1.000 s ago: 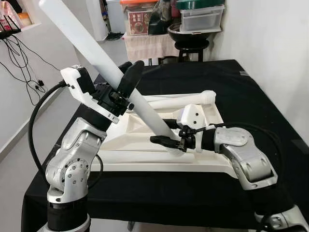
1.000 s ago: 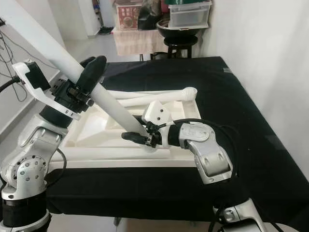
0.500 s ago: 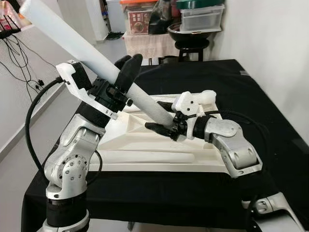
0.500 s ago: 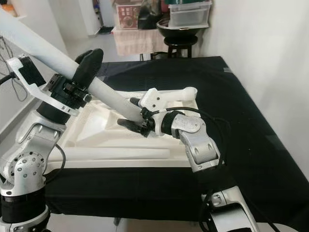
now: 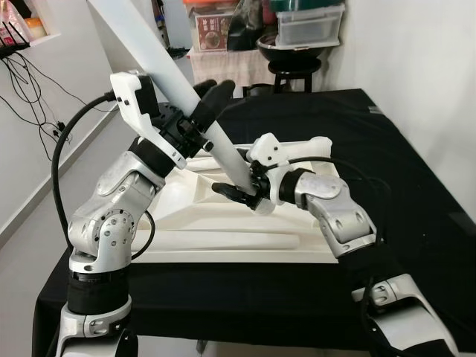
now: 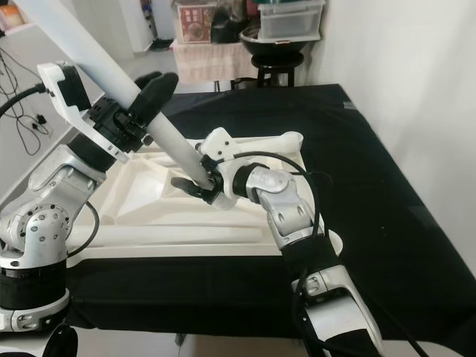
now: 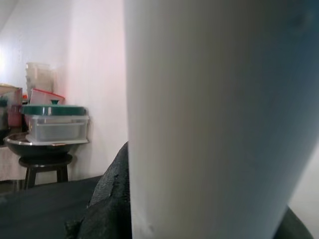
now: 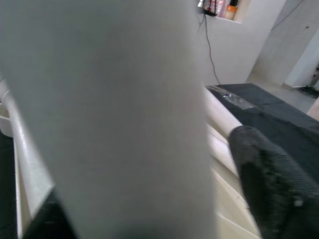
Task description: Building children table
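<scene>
Tabletop (image 5: 223, 223), white and turned underside up, lies flat on the black cloth of the desk (image 5: 387, 149), toward the desk's left and near edges. Over the left side of it the left gripper (image 5: 202, 123) is clamped around a long white leg (image 5: 160, 56), roughly at the middle of the leg's length; the leg slants steeply, its upper end rising up and to the left out of sight. In the left wrist view the leg (image 7: 214, 119) stands right against the camera with a black finger (image 7: 112, 199) pressed to its side. The leg's lower end comes down onto the middle of the tabletop, where the right gripper (image 5: 236, 193) grips it just above the tip, fingers closed on either side. A second white leg (image 5: 294, 147) lies flat along the tabletop's far edge, reaching toward the far right corner of it. A third leg (image 6: 171, 236) lies along its near edge. Beyond the far edge of the desk a black stool (image 5: 294, 71) carries a clear storage box with a green lid (image 5: 309, 22).
</scene>
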### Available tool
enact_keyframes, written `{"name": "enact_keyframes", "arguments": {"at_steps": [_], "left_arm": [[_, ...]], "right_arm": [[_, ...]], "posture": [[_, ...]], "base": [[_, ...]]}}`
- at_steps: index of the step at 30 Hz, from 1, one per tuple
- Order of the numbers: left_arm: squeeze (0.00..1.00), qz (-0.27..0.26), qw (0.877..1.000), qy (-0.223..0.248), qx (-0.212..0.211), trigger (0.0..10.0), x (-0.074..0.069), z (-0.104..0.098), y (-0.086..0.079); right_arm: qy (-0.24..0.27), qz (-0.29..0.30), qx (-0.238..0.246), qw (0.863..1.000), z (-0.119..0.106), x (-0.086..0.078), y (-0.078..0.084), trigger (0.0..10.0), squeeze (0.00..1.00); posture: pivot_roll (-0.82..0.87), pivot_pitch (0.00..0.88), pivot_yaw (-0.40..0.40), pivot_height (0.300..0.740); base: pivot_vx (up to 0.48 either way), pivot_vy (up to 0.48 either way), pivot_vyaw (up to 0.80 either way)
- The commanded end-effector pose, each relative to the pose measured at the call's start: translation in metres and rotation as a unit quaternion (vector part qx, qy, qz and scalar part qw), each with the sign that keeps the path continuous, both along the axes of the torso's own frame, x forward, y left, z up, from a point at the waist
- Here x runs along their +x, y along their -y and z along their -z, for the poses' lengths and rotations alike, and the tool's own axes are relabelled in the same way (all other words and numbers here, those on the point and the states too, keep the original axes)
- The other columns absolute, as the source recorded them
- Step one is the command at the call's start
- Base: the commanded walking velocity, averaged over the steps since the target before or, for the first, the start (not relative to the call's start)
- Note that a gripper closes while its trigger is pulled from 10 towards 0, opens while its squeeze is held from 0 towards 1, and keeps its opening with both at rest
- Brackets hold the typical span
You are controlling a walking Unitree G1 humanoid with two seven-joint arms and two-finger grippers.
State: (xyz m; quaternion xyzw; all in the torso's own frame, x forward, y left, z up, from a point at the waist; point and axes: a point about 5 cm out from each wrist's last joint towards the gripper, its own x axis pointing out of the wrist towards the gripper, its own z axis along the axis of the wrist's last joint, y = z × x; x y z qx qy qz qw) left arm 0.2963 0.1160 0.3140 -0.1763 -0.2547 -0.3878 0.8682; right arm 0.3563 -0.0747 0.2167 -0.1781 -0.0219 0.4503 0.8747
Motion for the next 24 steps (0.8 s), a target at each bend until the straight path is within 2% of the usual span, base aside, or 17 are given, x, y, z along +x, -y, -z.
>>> {"name": "enact_keyframes", "arguments": {"at_steps": [1, 6, 14, 15, 16, 17, 22, 23, 24], "left_arm": [[0.0, 0.13, 0.991, 0.039, -0.005, 0.0, -0.018, -0.011, 0.035], [0.0, 0.141, 0.989, 0.044, -0.021, 0.0, -0.018, -0.013, 0.038], [0.0, 0.148, 0.988, 0.043, -0.025, 0.0, -0.016, -0.012, 0.042], [0.0, 0.14, 0.989, 0.04, -0.023, 3.9, -0.016, -0.01, 0.043], [0.0, 0.134, 0.99, 0.038, -0.02, 3.9, -0.016, -0.008, 0.043], [1.0, 0.132, 0.99, 0.037, -0.018, 10.0, -0.016, -0.006, 0.044], [1.0, 0.135, 0.99, 0.032, -0.019, 10.0, -0.016, -0.003, 0.043], [1.0, 0.122, 0.992, 0.024, -0.023, 10.0, -0.014, 0.0, 0.039], [1.0, 0.091, 0.995, 0.012, -0.029, 10.0, -0.01, 0.005, 0.025]], "right_arm": [[-0.017, -0.002, 0.001, 1.0, 0.008, -0.001, -0.013, 0.0, 0.0], [-0.024, 0.01, 0.0, 1.0, 0.016, -0.003, -0.012, 0.0, 0.0], [-0.02, 0.023, 0.012, 0.999, 0.016, -0.002, -0.012, 0.0, 0.0], [-0.016, 0.033, 0.017, 0.999, 0.015, 0.0, -0.011, 0.0, 0.0], [-0.014, 0.039, 0.021, 0.999, 0.014, 0.002, -0.009, 0.0, 0.0], [-0.009, 0.05, 0.026, 0.998, 0.012, 0.003, -0.007, 0.0, 0.0], [-0.001, 0.07, 0.039, 0.997, 0.008, 0.006, -0.002, 0.0, 0.0], [0.0, 0.092, 0.057, 0.994, 0.006, 0.01, 0.005, 0.0, 0.0], [0.002, 0.143, 0.098, 0.985, 0.0, 0.017, 0.025, 0.0, 0.0]], "posture": [[-0.07, 0.0, 0.073, 0.74], [-0.09, 0.0, 0.073, 0.74], [-0.09, 0.0, 0.07, 0.74], [-0.09, 0.0, 0.07, 0.74], [-0.09, 0.0, 0.07, 0.74], [-0.09, 0.0, 0.07, 0.74], [-0.1, 0.0, 0.071, 0.74], [-0.1, 0.0, 0.072, 0.74], [-0.1, 0.0, 0.072, 0.74]], "base": [[0.0, 0.0, 0.0], [0.0, 0.0, 0.0], [0.0, 0.0, 0.0], [0.0, 0.0, 0.0], [0.0, 0.0, 0.0], [0.0, 0.0, 0.0], [0.0, 0.0, 0.0], [0.0, 0.0, 0.0], [0.0, 0.0, 0.0]]}}
